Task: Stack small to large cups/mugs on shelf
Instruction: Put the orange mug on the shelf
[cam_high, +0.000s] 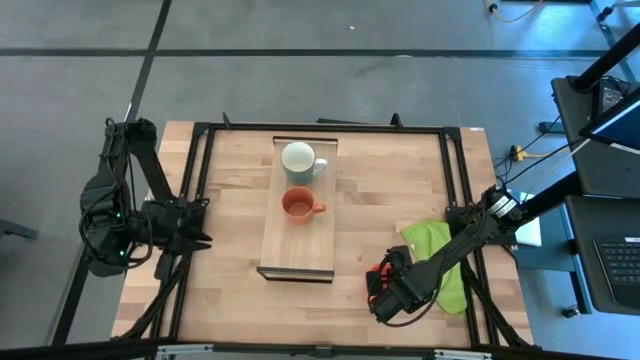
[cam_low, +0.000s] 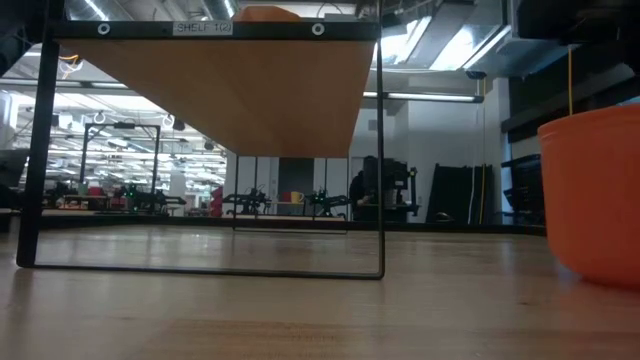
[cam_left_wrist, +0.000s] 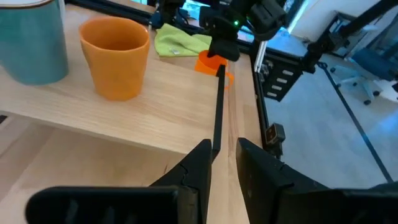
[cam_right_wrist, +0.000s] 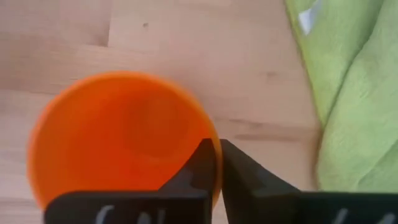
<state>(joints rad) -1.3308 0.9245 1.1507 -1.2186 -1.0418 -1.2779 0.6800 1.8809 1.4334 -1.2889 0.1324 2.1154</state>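
My right fingers (cam_right_wrist: 217, 163) pinch the rim of the bright orange-red mug (cam_right_wrist: 121, 140) at the high view's lower right, so the long light-wood shelf (cam_high: 297, 250) lies up-left; my left fingers (cam_left_wrist: 222, 163) idle nearly closed.

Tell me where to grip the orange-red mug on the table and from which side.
Grip the orange-red mug by its rim wall, from above. It stands upright, mouth open. The right gripper already straddles that wall on the green cloth side; the handle isn't clearly visible.
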